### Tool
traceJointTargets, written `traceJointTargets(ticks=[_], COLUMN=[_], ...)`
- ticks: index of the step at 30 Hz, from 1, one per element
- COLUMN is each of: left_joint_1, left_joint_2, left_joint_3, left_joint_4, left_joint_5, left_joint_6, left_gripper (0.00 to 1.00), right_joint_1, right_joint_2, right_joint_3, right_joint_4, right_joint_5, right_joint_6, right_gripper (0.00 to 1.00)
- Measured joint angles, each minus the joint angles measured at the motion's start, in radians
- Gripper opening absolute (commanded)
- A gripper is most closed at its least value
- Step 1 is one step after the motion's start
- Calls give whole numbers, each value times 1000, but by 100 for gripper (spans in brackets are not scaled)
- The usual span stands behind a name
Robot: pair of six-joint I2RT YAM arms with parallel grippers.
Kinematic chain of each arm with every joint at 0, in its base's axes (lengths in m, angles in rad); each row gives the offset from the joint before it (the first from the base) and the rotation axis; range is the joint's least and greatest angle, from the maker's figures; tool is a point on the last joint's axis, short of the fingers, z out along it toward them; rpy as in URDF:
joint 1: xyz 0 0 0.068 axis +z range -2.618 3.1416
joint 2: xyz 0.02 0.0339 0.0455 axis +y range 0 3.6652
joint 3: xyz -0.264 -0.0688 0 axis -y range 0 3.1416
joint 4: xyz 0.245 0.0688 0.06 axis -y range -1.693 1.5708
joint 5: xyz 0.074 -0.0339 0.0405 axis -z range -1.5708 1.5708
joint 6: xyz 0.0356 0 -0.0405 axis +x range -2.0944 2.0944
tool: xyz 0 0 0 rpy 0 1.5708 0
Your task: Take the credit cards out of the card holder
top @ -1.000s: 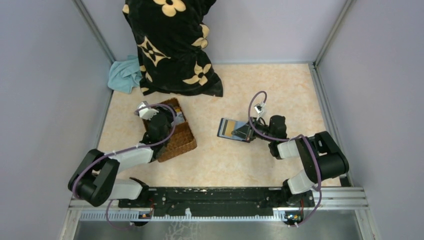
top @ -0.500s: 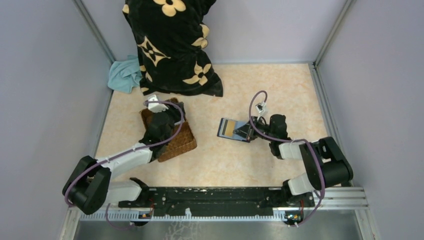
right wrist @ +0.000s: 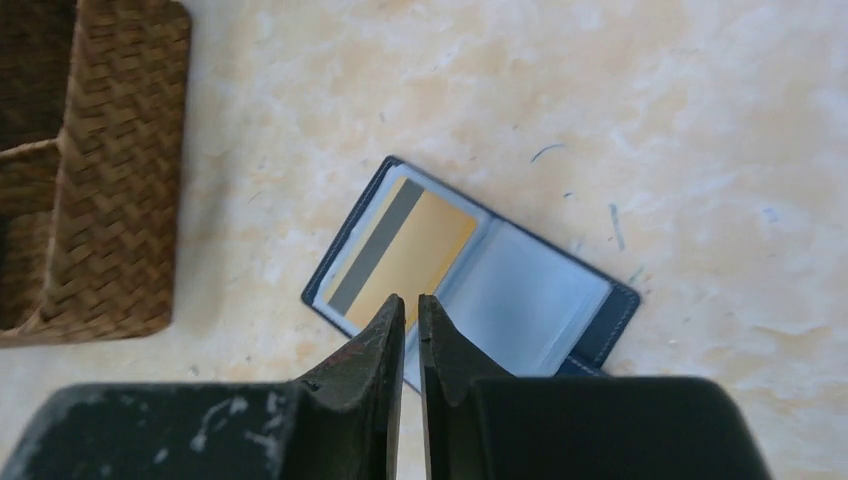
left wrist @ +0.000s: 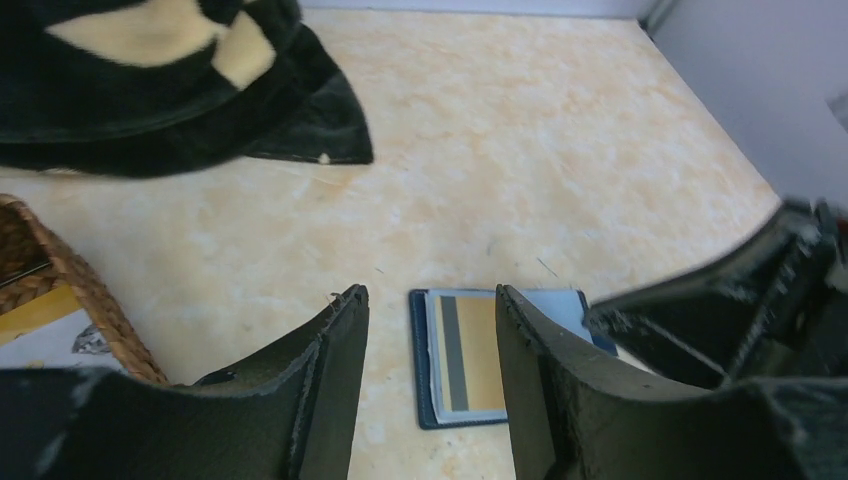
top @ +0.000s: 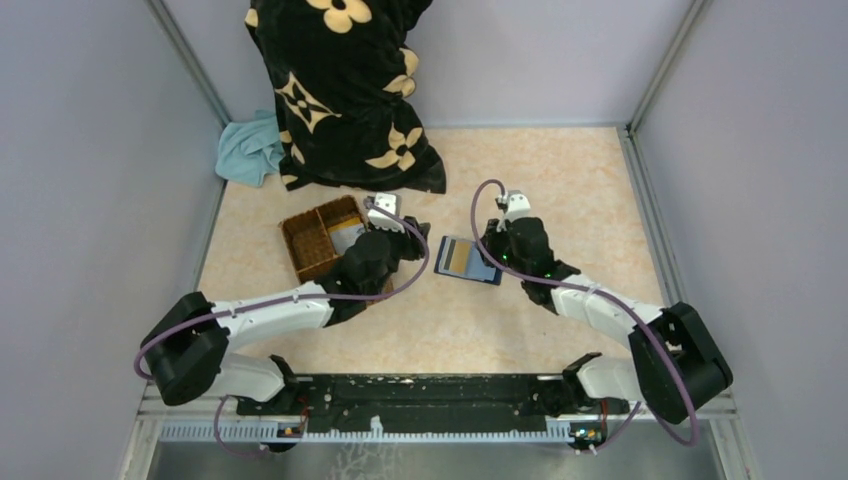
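Observation:
The navy card holder lies open on the table, pale blue inside. A gold credit card with a grey stripe sits in its left half. It shows in the left wrist view and the right wrist view. The holder's right half shows only clear pale sleeves. My left gripper is open and empty just left of the holder, with its jaws spread above the holder's left edge. My right gripper is shut and empty, its tips over the holder's far edge.
A brown wicker basket stands left of the holder, with a pale flat thing in one compartment. It also shows in the right wrist view. A black flowered pillow and a teal cloth lie at the back.
My left gripper has swung right from over the basket to the holder's left side. My right gripper has come off the holder's right half, uncovering it.

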Motion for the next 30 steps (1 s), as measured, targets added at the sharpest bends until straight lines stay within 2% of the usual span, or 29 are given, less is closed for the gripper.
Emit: traceJointTargets(ticks=[2,4,7,9,10,12,16,17,24,25,26,27,28,29,30], left_joint_1=[-27,-38,-38,-36,-36,-36,-36,-36,-36,-36,-36,-36,-36,-36,-36], left_joint_2=[3,1,-24,-48,-57,-66,-57,-47,13,16,17,17,17,17,17], left_joint_3=[6,3,-35,-58,-66,-70,-69,-65,-58,-58,-58,-58,-58,-58,-58], left_joint_4=[-6,-11,-9,-10,-10,-10,-16,-21,-43,-47,-53,-56,-58,-59,-58], left_joint_5=[10,18,21,23,28,43,79,92,173,182,190,197,204,209,216], left_joint_6=[21,33,50,62,68,76,63,55,-1,-5,-8,-10,-11,-11,-10], left_gripper=[56,56,56,56,57,65,66,66,64,64,64,64,64,65,65], right_joint_1=[42,59,63,71,72,78,85,89,103,112,132,150,173,197,210], right_joint_2=[3,14,33,51,58,75,96,103,126,123,115,106,94,76,56], right_joint_3=[44,77,102,112,115,126,132,132,132,132,132,132,131,131,129], right_joint_4=[-47,-62,-79,-106,-116,-145,-177,-181,-216,-222,-229,-230,-229,-222,-211], right_joint_5=[116,197,293,369,386,425,465,468,481,502,537,563,595,622,642], right_joint_6=[-26,-35,-37,-48,-49,-49,-33,-24,-10,-18,-31,-43,-55,-63,-55], right_gripper=[19,35,51,52,48,35,3,0,0,2,11,25,55,61,56])
